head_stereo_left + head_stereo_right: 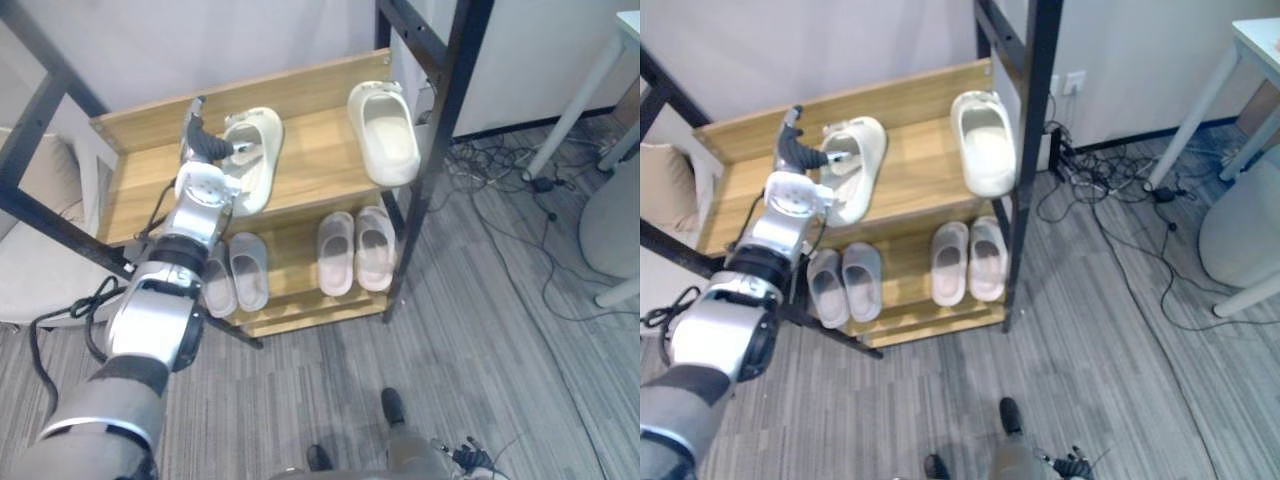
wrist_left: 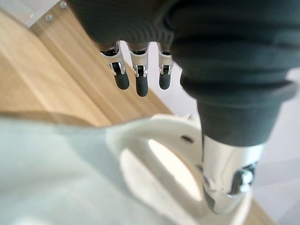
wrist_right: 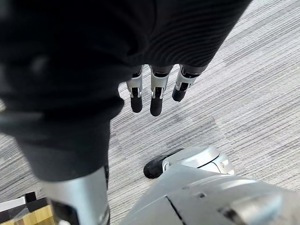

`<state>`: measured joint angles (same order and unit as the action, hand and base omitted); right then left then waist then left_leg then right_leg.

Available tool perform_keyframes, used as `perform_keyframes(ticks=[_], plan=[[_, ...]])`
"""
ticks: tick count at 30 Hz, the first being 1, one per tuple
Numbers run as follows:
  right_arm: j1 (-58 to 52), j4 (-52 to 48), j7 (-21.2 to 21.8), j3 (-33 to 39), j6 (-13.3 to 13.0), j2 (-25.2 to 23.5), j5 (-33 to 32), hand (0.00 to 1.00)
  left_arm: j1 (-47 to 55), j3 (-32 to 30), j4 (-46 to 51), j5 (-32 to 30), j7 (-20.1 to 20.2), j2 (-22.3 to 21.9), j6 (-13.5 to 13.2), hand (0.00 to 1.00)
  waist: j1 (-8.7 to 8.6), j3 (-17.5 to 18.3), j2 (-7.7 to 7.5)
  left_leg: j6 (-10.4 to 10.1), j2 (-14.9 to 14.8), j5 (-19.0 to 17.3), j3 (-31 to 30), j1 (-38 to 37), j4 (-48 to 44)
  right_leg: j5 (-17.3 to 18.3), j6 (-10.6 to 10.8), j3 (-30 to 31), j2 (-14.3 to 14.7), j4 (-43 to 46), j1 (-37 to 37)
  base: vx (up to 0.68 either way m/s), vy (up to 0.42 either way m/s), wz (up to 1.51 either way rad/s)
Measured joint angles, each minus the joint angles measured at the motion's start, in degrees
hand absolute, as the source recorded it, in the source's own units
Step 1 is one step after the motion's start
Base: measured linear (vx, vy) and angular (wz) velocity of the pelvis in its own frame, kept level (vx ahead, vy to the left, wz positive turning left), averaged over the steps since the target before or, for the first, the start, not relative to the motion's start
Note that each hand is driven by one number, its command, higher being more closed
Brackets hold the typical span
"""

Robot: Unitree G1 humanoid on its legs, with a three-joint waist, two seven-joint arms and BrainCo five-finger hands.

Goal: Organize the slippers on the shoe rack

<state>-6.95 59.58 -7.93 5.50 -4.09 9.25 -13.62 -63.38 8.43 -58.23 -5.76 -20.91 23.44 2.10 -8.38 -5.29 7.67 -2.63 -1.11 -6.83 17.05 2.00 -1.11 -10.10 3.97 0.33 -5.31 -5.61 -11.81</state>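
Two cream slippers lie on the rack's wooden top shelf (image 1: 320,150). My left hand (image 1: 205,150) is at the left slipper (image 1: 258,150), fingers (image 2: 142,77) straight above it and the thumb (image 2: 225,187) against its strap; the hand is open. That slipper lies slanted near the shelf's front edge. The right slipper (image 1: 385,135) rests by the black post, its end at the front edge. My right hand (image 3: 157,93) hangs open over the carpet, holding nothing.
On the lower shelf stand a grey pair (image 1: 240,272) and a pale pink pair (image 1: 357,250). The black rack post (image 1: 440,130) rises at the right. Cables (image 1: 500,170) trail on the floor beside a white table leg (image 1: 575,100).
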Motion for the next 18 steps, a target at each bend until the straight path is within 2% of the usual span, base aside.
perform_keyframes(ticks=[2,3,18], plan=[[0.1,0.0,0.0,0.0,0.0,0.0,0.0,0.00,-0.7,0.0,-0.4,-0.8,0.0,0.2,0.0,0.00,-0.11,0.0,0.03,0.0,0.0,0.0,0.3,0.1,0.0,0.0,0.0,0.2,0.0,0.0,-0.2,0.02,-0.017,-0.06],[0.2,0.0,-0.1,0.0,0.0,0.0,0.0,0.00,-1.1,0.0,-1.1,-1.0,0.0,0.2,0.0,1.00,-0.38,0.0,0.04,0.0,0.0,0.0,0.4,0.1,0.0,0.0,0.0,0.4,0.0,0.0,-0.3,0.02,-0.019,-0.06],[0.3,-0.2,-0.8,0.0,-0.1,-0.1,0.0,0.00,-1.2,-0.1,-1.1,-3.8,0.3,0.7,0.5,1.00,-0.89,-0.3,0.47,0.0,-0.1,0.0,1.2,-0.1,0.0,-0.3,-0.2,1.2,0.3,0.0,-0.6,0.00,-0.015,-0.03]])
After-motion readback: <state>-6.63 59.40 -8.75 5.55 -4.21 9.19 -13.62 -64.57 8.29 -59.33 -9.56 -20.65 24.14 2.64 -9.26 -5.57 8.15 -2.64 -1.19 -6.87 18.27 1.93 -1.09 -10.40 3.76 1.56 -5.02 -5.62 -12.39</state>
